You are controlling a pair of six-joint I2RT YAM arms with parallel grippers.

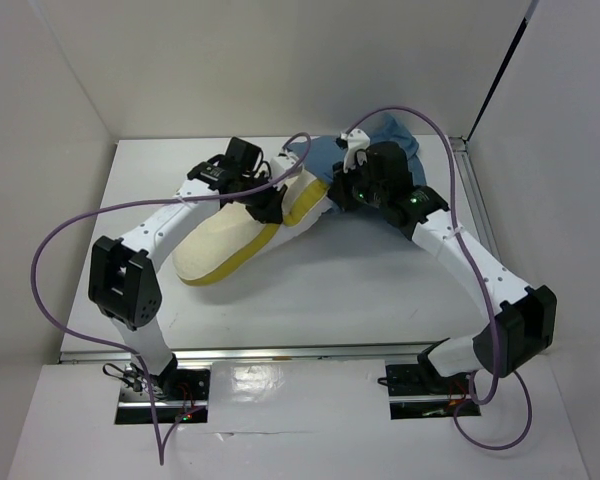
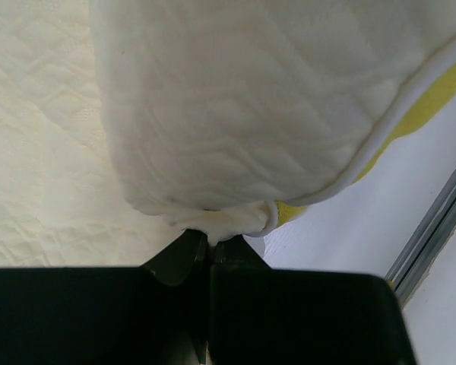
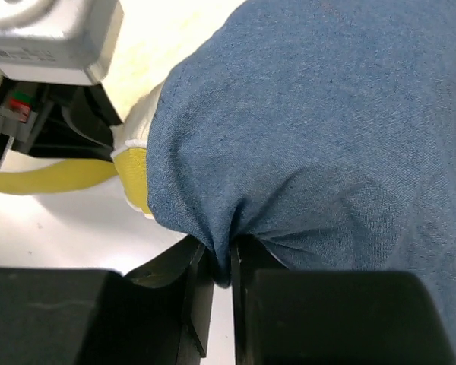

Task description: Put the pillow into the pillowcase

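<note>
Top external view: only the far end of the pillow (image 1: 225, 250) is inside the pillowcase (image 1: 325, 165). The left pincer (image 2: 210, 242) clamps the pillow's edge, and the right pincer (image 3: 219, 262) clamps pillowcase cloth.

- Top view: fixed high behind the near edge, looking down over the whole table (image 1: 380, 270).
- Left wrist view: very close, facing the pillow (image 2: 235, 114).
- Right wrist view: very close, facing the pillowcase (image 3: 327, 137); pillow shared by all three.
</note>
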